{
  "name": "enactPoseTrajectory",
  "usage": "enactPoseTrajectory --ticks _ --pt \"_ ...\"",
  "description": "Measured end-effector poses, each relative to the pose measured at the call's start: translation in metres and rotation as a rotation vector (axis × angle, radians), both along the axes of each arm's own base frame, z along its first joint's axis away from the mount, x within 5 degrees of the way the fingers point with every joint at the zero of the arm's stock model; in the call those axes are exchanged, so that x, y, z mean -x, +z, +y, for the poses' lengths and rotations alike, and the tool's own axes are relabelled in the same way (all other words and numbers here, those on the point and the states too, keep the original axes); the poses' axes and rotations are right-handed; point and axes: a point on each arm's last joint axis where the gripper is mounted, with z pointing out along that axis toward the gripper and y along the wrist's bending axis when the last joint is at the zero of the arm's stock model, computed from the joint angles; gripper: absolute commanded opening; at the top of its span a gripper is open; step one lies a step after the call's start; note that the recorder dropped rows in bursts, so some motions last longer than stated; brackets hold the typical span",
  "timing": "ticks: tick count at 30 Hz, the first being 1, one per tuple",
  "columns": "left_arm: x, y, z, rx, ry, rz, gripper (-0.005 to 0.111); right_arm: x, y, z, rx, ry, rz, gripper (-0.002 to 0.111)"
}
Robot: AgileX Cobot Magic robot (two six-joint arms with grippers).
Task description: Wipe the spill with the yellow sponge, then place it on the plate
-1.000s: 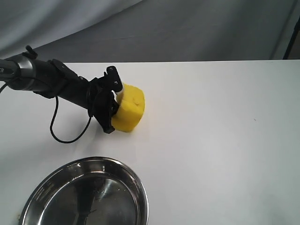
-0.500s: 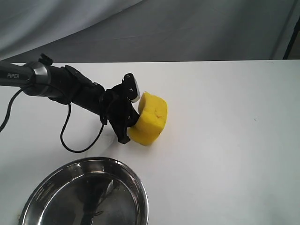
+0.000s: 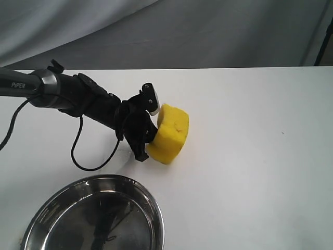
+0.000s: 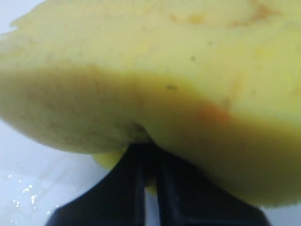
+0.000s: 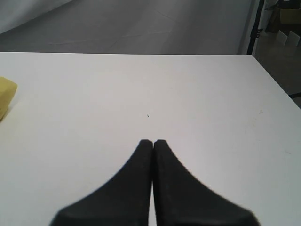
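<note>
I have my left gripper (image 3: 147,127) pinched nearly closed on the near edge of the yellow sponge (image 3: 171,133), which juts beyond its fingertips onto the white table (image 3: 250,156), with the plate (image 3: 151,203) near that gripper but apart, and my right gripper (image 5: 153,143) closed, empty.

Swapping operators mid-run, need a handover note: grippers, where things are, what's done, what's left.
Left gripper: shut on the yellow sponge, whose lower edge is on the table.
Right gripper: shut, holding nothing.
Plate: near the sponge, nothing in it.
Spill: no orange spot visible on the table. There's a wet sheen by the sponge and an orange tinge on the foam.
Left: confirm it's wiped, then put the sponge on the plate.
</note>
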Motion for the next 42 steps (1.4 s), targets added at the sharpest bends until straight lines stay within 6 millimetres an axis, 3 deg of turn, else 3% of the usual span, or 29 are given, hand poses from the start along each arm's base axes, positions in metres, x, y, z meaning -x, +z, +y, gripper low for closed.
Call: enactPoseTrajectory --ticks 7,17,26,31,42 --pt "-0.009 0.001 0.035 -0.025 0.073 0.081 0.000 0.000 0.000 0.000 0.000 0.000 0.000 0.000" --pt "-0.024 0.007 0.108 -0.185 0.274 0.172 0.000 0.000 0.000 0.000 0.000 0.000 0.000 0.000" --pt "-0.035 0.008 0.173 -0.201 0.518 0.194 0.000 0.000 0.000 0.000 0.000 0.000 0.000 0.000" --pt "-0.039 0.008 0.186 -0.198 0.629 0.185 0.000 0.000 0.000 0.000 0.000 0.000 0.000 0.000" --pt "-0.045 0.011 0.193 -0.170 0.717 0.128 0.000 0.000 0.000 0.000 0.000 0.000 0.000 0.000"
